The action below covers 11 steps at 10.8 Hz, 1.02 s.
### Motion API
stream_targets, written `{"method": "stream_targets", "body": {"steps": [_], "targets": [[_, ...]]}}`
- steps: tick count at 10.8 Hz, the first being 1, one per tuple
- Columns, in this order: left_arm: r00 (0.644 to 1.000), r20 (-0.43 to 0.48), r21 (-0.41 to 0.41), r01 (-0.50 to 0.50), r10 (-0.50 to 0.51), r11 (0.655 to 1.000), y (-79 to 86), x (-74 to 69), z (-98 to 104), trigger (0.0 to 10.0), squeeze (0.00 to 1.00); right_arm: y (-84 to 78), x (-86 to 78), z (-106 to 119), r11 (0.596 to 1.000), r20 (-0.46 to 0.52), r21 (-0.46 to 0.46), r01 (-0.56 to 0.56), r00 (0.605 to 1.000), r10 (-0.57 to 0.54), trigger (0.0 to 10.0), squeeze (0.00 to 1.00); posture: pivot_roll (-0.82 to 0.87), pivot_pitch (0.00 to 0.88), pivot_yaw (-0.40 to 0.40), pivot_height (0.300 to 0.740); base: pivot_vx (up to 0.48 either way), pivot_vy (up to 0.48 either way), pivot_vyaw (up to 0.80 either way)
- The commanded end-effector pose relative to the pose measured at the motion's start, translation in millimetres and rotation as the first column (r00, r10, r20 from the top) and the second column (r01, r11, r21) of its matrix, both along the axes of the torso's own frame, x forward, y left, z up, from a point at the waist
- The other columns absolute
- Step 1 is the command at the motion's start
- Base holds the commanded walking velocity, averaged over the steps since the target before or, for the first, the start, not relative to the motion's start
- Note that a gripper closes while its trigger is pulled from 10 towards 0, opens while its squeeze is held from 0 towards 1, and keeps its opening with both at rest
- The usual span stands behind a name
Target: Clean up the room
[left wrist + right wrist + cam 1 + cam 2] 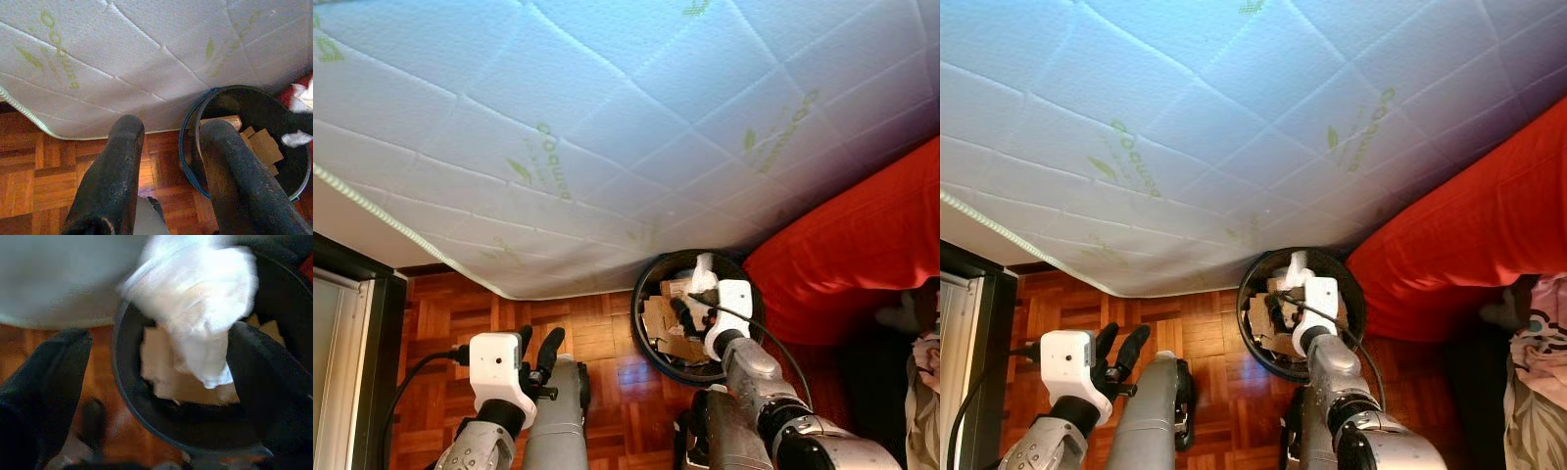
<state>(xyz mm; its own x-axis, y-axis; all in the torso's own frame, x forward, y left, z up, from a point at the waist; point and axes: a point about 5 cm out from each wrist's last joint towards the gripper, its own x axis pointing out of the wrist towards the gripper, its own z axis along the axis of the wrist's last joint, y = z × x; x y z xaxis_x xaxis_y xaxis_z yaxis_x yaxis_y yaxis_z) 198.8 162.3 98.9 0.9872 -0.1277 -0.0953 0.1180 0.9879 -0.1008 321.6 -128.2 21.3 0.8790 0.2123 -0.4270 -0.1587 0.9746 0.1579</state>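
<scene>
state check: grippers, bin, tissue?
right gripper: open, over the bin
white tissue: blurred between the open fingers, above the bin; contact unclear
black bin: upright, holds cardboard scraps
left gripper: open, empty, above the floor

White quilted mattress [607, 127], red blanket [862, 245], parquet floor [587, 343].

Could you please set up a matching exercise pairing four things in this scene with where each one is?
Things:
1. mattress
2. bin
3. white tissue
4. red blanket

Places:
A. above the bin, at the right gripper
B. on the wooden floor, by the mattress corner
C. at the robot's right, beside the bin
D. across the top of the head views

Pairs: 1-D, 2-B, 3-A, 4-C
</scene>
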Motion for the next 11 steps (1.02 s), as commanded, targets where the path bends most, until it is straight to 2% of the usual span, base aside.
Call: {"method": "stream_targets", "body": {"steps": [1, 2, 3, 4, 5, 6, 8, 9, 11], "targets": [[1.0, -0.029, -0.004, -0.006, 0.006, 1.0, 0.9, -6.6, -2.6, 10.0, 0.0, -3.6, -16.4, -19.9, 0.999, -0.099, -0.054, -0.009, 0.995, 0.003, 10.0, 1.0, 0.3, 0.432, -0.005, 0.656, 0.0, 0.0, 0.0], [1.0, -0.029, -0.005, -0.006, 0.005, 1.0, 0.3, -6.6, -2.7, 10.0, 0.0, -5.0, -21.4, -25.7, 0.994, -0.134, -0.098, -0.039, 0.991, 0.026, 10.0, 0.0, 0.3, 0.433, -0.004, 0.656, 0.0, 0.0, 0.0], [1.0, -0.03, -0.005, -0.006, 0.006, 1.0, 0.1, -6.7, -2.7, 10.0, 0.0, -2.8, -25.3, -29.5, 0.989, -0.155, -0.118, -0.086, 0.986, 0.067, 10.0, 0.0, 0.3, 0.433, -0.004, 0.656, 0.0, 0.0, 0.0], [1.0, -0.03, -0.005, -0.007, 0.006, 1.0, 0.2, -6.6, -2.9, 10.0, 0.0, -2.5, -25.2, -29.4, 0.99, -0.157, -0.114, -0.085, 0.985, 0.066, 10.0, 0.0, 0.3, 0.434, -0.004, 0.656, 0.0, 0.0, 0.0], [1.0, -0.029, -0.004, -0.008, 0.007, 1.0, 0.5, -6.4, -2.5, 10.0, 0.0, -0.3, -19.8, -22.8, 0.997, -0.104, -0.064, -0.05, 0.994, 0.044, 10.0, 0.0, 0.31, 0.435, -0.002, 0.656, 0.0, 0.0, 0.0], [1.0, -0.028, -0.003, -0.008, 0.008, 1.0, 1.0, -6.4, -2.0, 10.0, 0.0, 4.5, -8.0, -7.5, 0.999, -0.005, 0.02, -0.026, 1.0, 0.026, 10.0, 0.0, 0.31, 0.438, -0.002, 0.656, 0.0, 0.0, 0.0], [0.999, -0.031, -0.002, -0.009, 0.009, 1.0, 1.0, -6.9, -2.5, 10.0, 0.0, 14.3, 4.0, 9.2, 0.997, 0.077, 0.07, -0.045, 0.996, 0.04, 10.0, 0.0, 0.3, 0.438, -0.002, 0.656, 0.0, 0.0, 0.0], [1.0, -0.03, -0.005, -0.007, 0.007, 1.0, -0.4, -7.3, -2.0, 10.0, 0.0, 17.3, 4.4, 8.5, 0.998, 0.057, 0.034, -0.056, 0.997, 0.054, 10.0, 0.0, 0.3, 0.442, -0.002, 0.656, 0.0, 0.0, 0.0], [1.0, -0.028, -0.006, -0.006, 0.006, 1.0, -1.7, -8.5, -0.9, 10.0, 0.0, 13.5, 1.6, 1.7, 1.0, -0.005, -0.017, -0.019, 1.0, 0.019, 10.0, 0.0, 0.31, 0.447, -0.003, 0.656, 0.0, 0.0, 0.0]]}}
